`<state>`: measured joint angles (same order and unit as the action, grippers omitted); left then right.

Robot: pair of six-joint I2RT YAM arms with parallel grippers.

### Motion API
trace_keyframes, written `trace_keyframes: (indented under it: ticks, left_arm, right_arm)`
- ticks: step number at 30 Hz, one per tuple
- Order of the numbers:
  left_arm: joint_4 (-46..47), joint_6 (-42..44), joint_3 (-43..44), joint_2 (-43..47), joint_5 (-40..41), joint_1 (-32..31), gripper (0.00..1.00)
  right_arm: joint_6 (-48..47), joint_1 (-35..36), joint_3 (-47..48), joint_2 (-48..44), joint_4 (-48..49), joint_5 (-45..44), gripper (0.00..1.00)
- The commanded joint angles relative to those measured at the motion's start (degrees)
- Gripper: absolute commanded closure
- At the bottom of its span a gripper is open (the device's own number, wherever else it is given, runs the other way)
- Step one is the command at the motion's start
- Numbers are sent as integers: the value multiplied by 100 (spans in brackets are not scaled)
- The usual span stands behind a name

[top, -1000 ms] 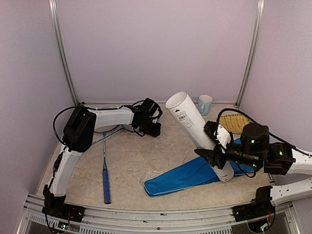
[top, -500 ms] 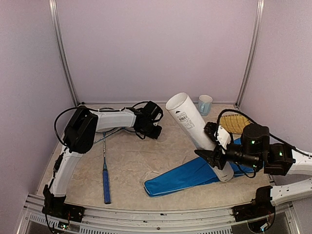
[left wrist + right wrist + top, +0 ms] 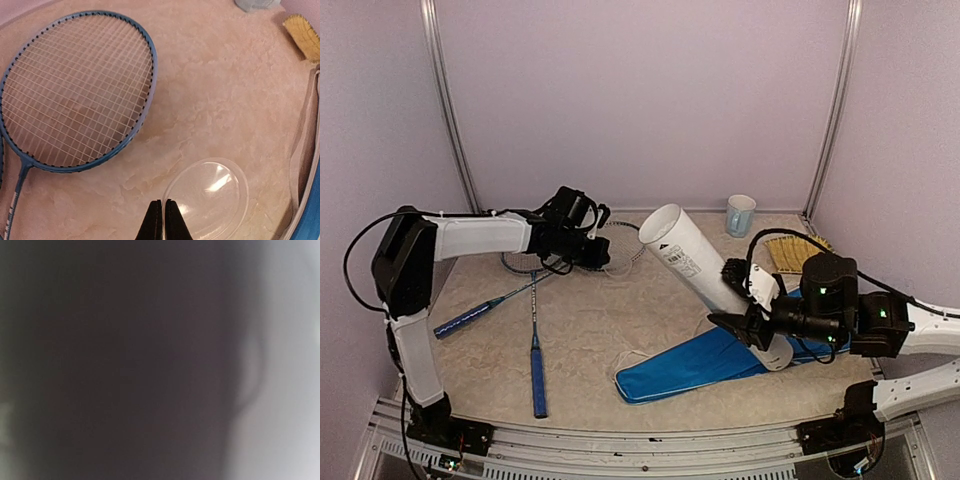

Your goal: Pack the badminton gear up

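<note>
My left gripper is shut on the rim of a clear round lid; in the top view the gripper is at the back left with the lid beside it. A blue-framed racket head lies just left of it. Two rackets with blue handles lie crossed at left. My right gripper is shut on the long white tube, which is tilted with its open end up and to the left. The blue cover lies under it. No shuttlecocks show. The right wrist view is a dark blur.
A pale blue mug stands at the back wall. A straw-coloured brush lies at the back right, behind my right arm. The booth walls close in on three sides.
My left arm has swung left and back with the lid, uncovering the second racket's handle. The tube's open end has shifted left in my right gripper.
</note>
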<state>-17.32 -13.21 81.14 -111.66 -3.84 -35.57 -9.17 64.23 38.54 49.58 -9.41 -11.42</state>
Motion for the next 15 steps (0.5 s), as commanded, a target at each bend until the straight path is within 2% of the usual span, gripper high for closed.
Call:
trace_keyframes:
  ticks: [1, 5, 9, 15]
  left_arm:
    - [754, -295, -543, 796, -607, 229, 100]
    - [1013, -342, -1081, 1639, -1044, 395, 100]
    - [1353, -207, -1666, 2883, -1632, 456, 100]
    - [1363, 96, -2293, 4487, -2368, 402, 100]
  right_arm:
    - [-227, -15, 263, 49, 478, 191, 47]
    - [-412, -13, 173, 51, 703, 479, 47]
    - [-580, -14, 189, 107, 750, 665, 48]
    - [-913, 0, 195, 182, 720, 955, 49]
